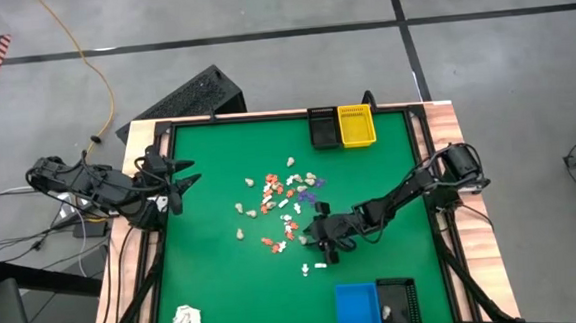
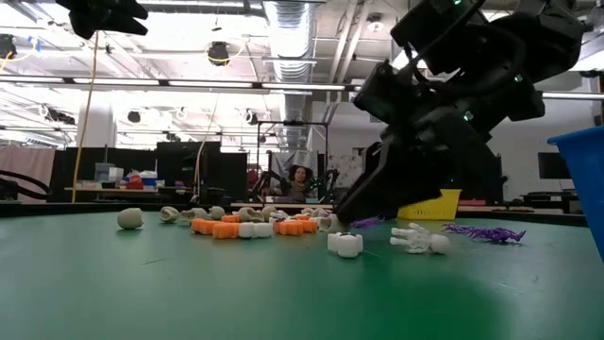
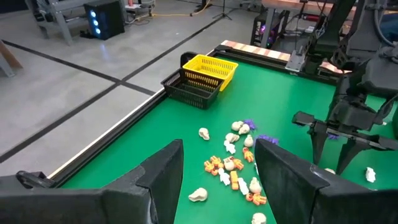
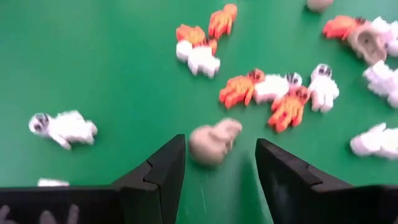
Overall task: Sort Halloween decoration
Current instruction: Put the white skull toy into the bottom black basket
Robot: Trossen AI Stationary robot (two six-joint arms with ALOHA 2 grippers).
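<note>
Right gripper (image 4: 214, 165) sits low over the green table (image 1: 215, 276), fingers spread, a beige skull piece (image 4: 214, 142) just past the tips, between them, not pinched. That piece lies on its side; which way its long axis runs can't be told, blurred. Left gripper (image 1: 176, 183) hangs high at the table's left edge, fingers spread, holding nothing.

Halloween decoration pieces (image 1: 280, 197) lie scattered loosely mid-table, plus two white ones (image 1: 312, 268) apart toward the near edge. Exact total can't be counted. Right wrist view shows about six orange, about seven white, three beige. Purple ones (image 1: 308, 190) sit at the cluster's right side, count unclear. Pieces lie flat, long axes pointing every which way, no common direction; a lone white skeleton (image 4: 62, 127) lies well apart from the rest.

Four baskets: black (image 1: 322, 128) and yellow (image 1: 356, 125) touching at the far edge, blue (image 1: 357, 310) and black (image 1: 398, 305) side by side at the near edge. One white wad of cloth (image 1: 186, 318) at the near left corner.
</note>
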